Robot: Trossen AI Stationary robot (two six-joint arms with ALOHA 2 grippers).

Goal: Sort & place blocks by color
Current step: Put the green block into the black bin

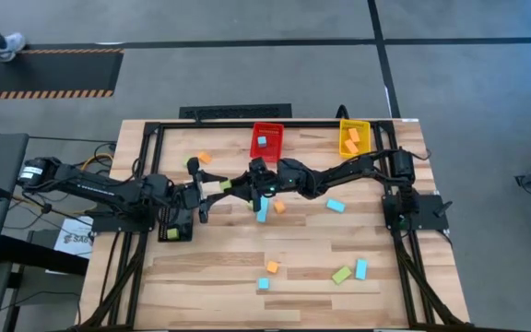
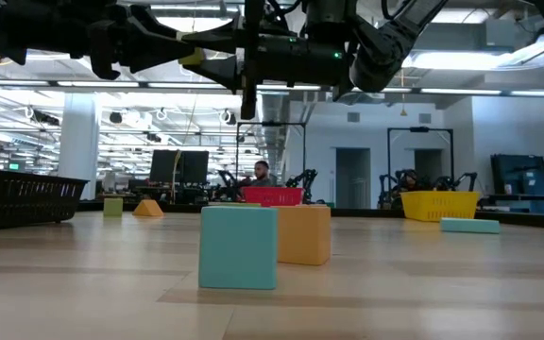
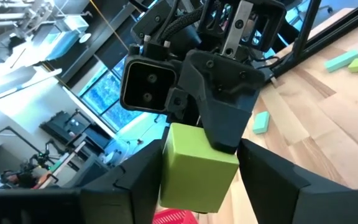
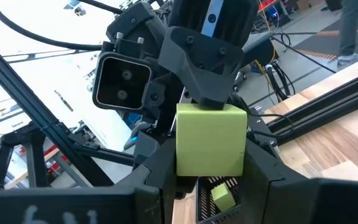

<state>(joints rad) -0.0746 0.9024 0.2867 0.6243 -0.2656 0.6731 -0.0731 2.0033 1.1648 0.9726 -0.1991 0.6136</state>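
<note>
Wooden slatted table [image 1: 201, 295] carries the whole job, and both dark arms reach in over its middle from opposite sides, stretched nearly level and meeting nose to nose above the boards

Three open bins come next in size: a black mesh bin [image 2: 26, 200] on the left arm's side, a red plastic bin [image 1: 255, 148] with a light blue piece inside, and a yellow plastic bin [image 1: 342, 138] holding orange pieces, both at the far edge

The step in hand looks like a mid-air handover of one lime green solid block [image 4: 210, 140]. The right gripper [image 4: 210, 168] has it clamped between its two dark fingers. The left gripper [image 3: 197, 186] faces it head on with the same block [image 3: 197, 168] sitting between its fingers; whether it already grips firmly cannot be told from these views

A green piece shows in the black bin below in the right wrist view, so that bin is probably where this block belongs. The next move then calls for the left claw to have a sure hold before the right one lets go and backs off, after which the left arm can swing to the black bin

Unsorted blocks lie on the table: a light blue bar [image 1: 336, 206] and a small orange cube [image 1: 279, 207] near the middle, and a lime green bar [image 1: 341, 275] toward the near edge
</note>
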